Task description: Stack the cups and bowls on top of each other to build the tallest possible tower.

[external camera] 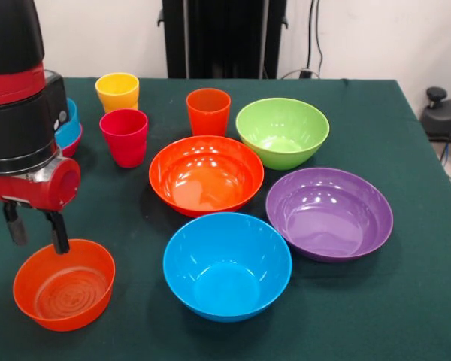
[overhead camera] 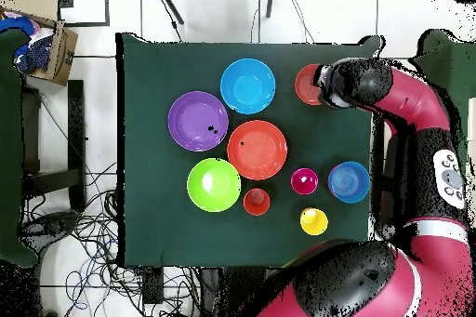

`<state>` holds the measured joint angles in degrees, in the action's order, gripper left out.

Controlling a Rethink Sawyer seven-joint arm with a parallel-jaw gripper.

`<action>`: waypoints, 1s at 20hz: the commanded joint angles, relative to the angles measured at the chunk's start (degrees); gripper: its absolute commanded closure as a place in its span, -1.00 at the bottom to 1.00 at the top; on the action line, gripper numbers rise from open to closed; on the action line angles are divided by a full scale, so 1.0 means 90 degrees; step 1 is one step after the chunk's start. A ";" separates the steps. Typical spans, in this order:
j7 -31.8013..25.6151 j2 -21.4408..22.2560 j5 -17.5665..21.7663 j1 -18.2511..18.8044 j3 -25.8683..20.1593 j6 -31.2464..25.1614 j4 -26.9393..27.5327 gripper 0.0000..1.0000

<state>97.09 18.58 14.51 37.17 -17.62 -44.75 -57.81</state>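
Front view has the arm coming down at the left edge, wrist pointing straight down, with the gripper [external camera: 37,232] hanging right over the far rim of the small translucent orange bowl [external camera: 64,286]. The 2 black fingers [external camera: 58,232] are spread apart with nothing between them, so it's released, not grasping anything. The right finger's tip sits right at the bowl's far rim, looks like it's touching or just about, and the left finger hangs just outside the rim on the left. The bowl itself sits upright on the green table [external camera: 406,301] at the near left corner.

Nearly everything else is still loose, just one small pile behind the arm. The blue bowl [external camera: 227,265] is near the middle front, the purple bowl [external camera: 329,213] just right of it, the large orange bowl [external camera: 206,174] behind the blue one, and the lime green bowl [external camera: 283,132] further back right, nearly touching the orange one. The 3 cups stand upright toward the far left: yellow cup [external camera: 117,92], red-pink cup [external camera: 124,137] just in front of it, orange cup [external camera: 208,111] to the right. A small translucent blue bowl [external camera: 68,129] peeks out behind the arm, apparently sitting in something magenta.

From overhead the arm [overhead camera: 409,99] bends across the table's right edge and covers the right part of the small orange bowl.
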 commanded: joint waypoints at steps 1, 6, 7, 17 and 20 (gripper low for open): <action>-0.0664 -0.0320 0.0647 0.0051 0.0029 0.0482 -0.0504 -1.00; -0.0738 -0.0356 0.0748 0.0137 -0.0018 0.0557 -0.0533 -1.00; -0.0733 -0.0380 0.0765 0.0141 -0.0022 0.0559 -0.0504 -1.00; -0.0720 -0.0543 0.0931 0.0200 -0.0142 0.0888 -0.0407 -1.00; -0.0723 -0.0514 0.1014 0.0231 -0.0175 0.1104 -0.0499 -1.00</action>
<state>97.09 16.28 19.16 39.11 -17.46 -39.58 -58.07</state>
